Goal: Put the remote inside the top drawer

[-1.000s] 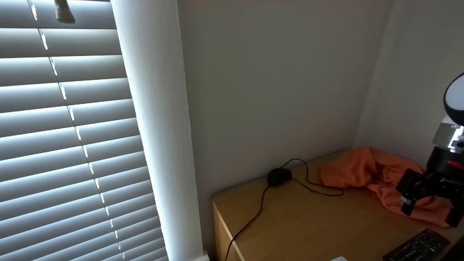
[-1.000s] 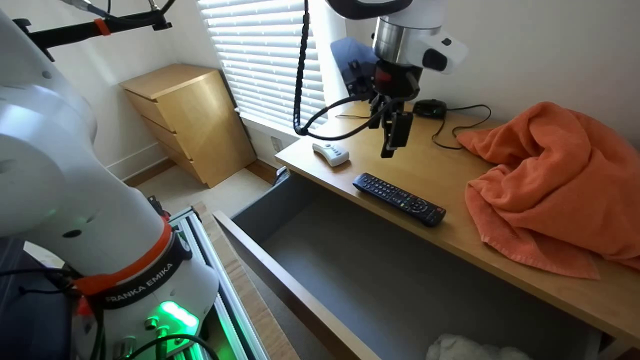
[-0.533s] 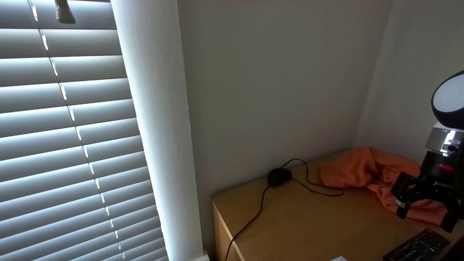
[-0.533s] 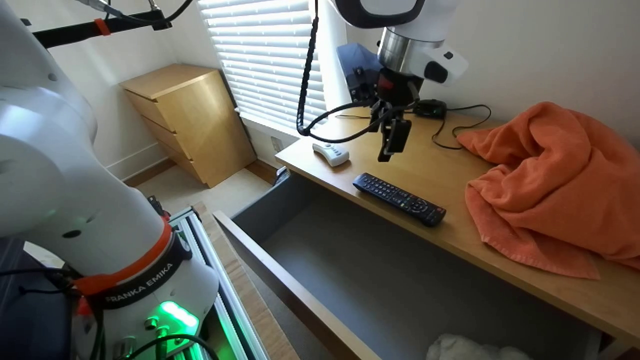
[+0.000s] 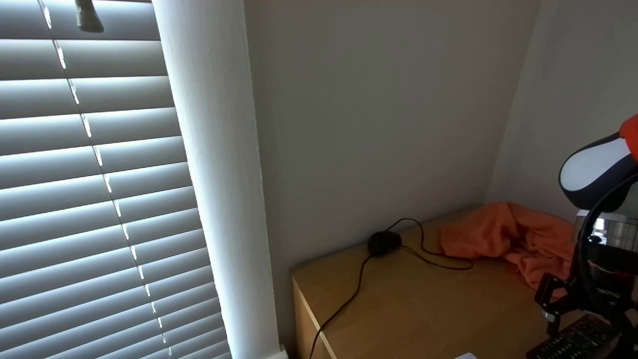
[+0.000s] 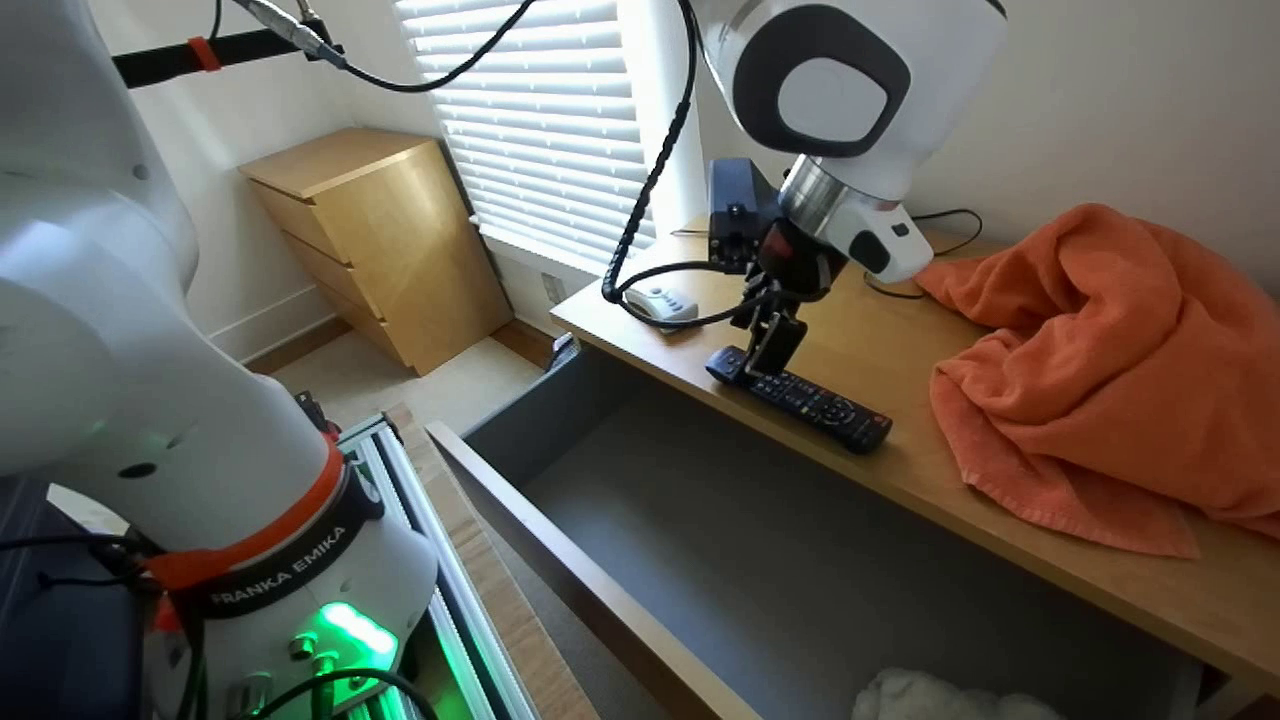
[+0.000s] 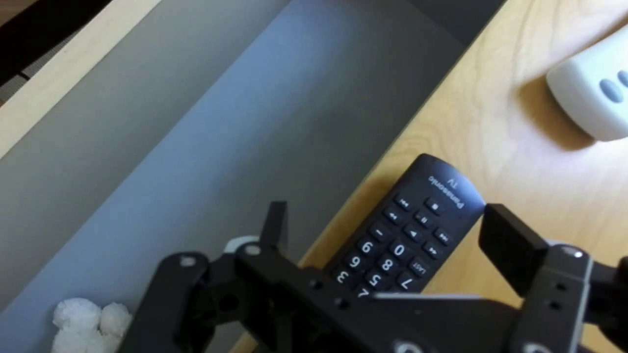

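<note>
The remote (image 6: 830, 408) is a slim black slab with buttons, lying flat on the wooden dresser top by its front edge. It also shows in the wrist view (image 7: 417, 220) and at the lower right of an exterior view (image 5: 558, 345). The top drawer (image 6: 700, 500) is pulled open below that edge; its grey inside fills the upper left of the wrist view (image 7: 206, 162). My gripper (image 7: 386, 207) is open and empty, tilted just above the remote, its fingers on either side of the remote's width. It is not touching the remote. The gripper's body hides the remote's near end.
A white controller (image 6: 660, 305) lies on the dresser top beside the remote. An orange cloth (image 6: 1110, 400) is heaped at the right. A fluffy white thing (image 6: 950, 695) lies in the drawer. A black plug with a cable (image 5: 384, 243) sits near the wall.
My gripper has moved down to the remote and tilted. It now covers part of the remote in the exterior views. The remote and the drawer have not moved.
</note>
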You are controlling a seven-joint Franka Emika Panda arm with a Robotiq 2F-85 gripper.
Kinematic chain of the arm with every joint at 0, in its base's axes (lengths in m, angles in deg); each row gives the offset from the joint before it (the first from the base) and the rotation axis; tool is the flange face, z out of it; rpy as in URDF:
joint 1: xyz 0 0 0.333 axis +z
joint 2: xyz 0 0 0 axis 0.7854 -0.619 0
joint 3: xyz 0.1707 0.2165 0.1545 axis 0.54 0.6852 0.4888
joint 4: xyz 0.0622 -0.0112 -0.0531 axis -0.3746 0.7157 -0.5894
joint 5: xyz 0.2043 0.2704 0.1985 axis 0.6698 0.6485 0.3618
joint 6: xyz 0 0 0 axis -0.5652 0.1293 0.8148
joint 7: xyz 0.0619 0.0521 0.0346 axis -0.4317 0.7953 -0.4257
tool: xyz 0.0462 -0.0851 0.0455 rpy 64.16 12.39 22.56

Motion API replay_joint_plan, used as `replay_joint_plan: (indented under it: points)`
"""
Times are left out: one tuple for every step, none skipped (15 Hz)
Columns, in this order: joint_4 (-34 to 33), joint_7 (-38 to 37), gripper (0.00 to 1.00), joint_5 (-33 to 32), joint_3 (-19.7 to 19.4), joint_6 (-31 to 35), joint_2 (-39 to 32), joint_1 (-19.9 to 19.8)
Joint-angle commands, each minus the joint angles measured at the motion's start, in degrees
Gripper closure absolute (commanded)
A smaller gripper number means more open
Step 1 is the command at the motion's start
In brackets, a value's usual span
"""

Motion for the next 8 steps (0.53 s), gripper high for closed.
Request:
replay_joint_plan:
  points:
    - [-1.9,-3.1,0.0,3.4,0.4,1.1,-3.3,-1.4]
    - [-2.1,-1.5,0.0,5.1,0.9,0.4,-3.3,-2.1]
    - [-2.6,4.9,0.0,8.8,2.3,-1.7,-3.4,-3.7]
    - [-1.6,-0.1,0.0,4.3,0.9,0.3,-2.8,-1.7]
    - [-1.8,1.9,0.0,6.0,1.4,0.0,-3.0,-2.2]
    - [-2.0,2.8,0.0,6.8,1.6,-0.3,-3.1,-2.5]
    - [-2.1,3.2,0.0,7.1,1.8,-0.4,-3.1,-2.7]
    - [-2.2,3.3,0.0,7.3,1.8,-0.5,-3.1,-2.7]
